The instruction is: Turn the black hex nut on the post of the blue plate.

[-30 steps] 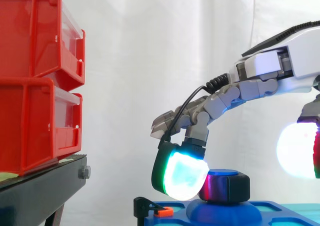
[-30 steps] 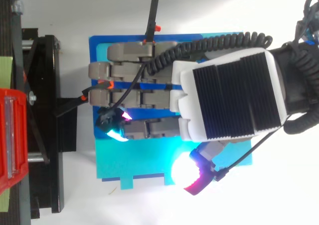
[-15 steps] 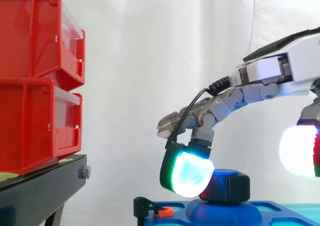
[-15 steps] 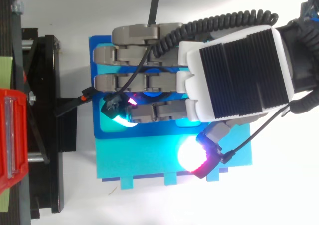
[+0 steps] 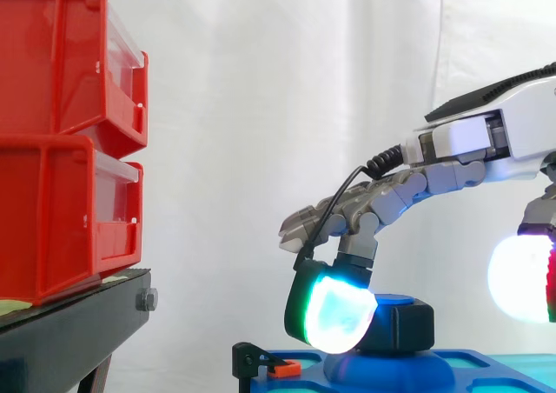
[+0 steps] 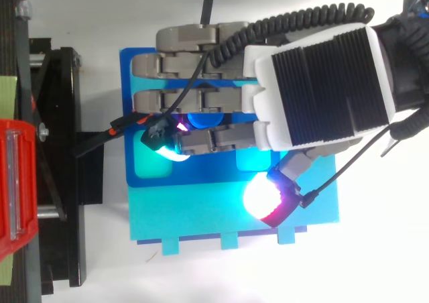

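Observation:
The black hex nut (image 5: 404,323) sits on the blue post (image 6: 199,120) rising from the blue plate (image 5: 452,363), at the bottom right of the side view. My hand (image 5: 486,136) reaches in from the right above it, fingers stretched out over the plate (image 6: 201,209). One finger bends down, and its glowing green-cyan pad (image 5: 334,315) presses against the nut's left side. The thumb's white-red pad (image 5: 521,280) hangs to the right, well apart from the nut. From above, the fingers (image 6: 194,65) cover most of the nut.
Red bins (image 5: 61,132) are stacked on a black stand (image 5: 69,332) at the left. A black clip with an orange tab (image 5: 265,363) sits at the plate's left edge. A black lever (image 6: 206,11) sticks out past the plate's far edge.
The hand has shifted across the plate, upward in the top view. The bent finger's pad slid right and lower, closer against the nut. The thumb stayed apart.

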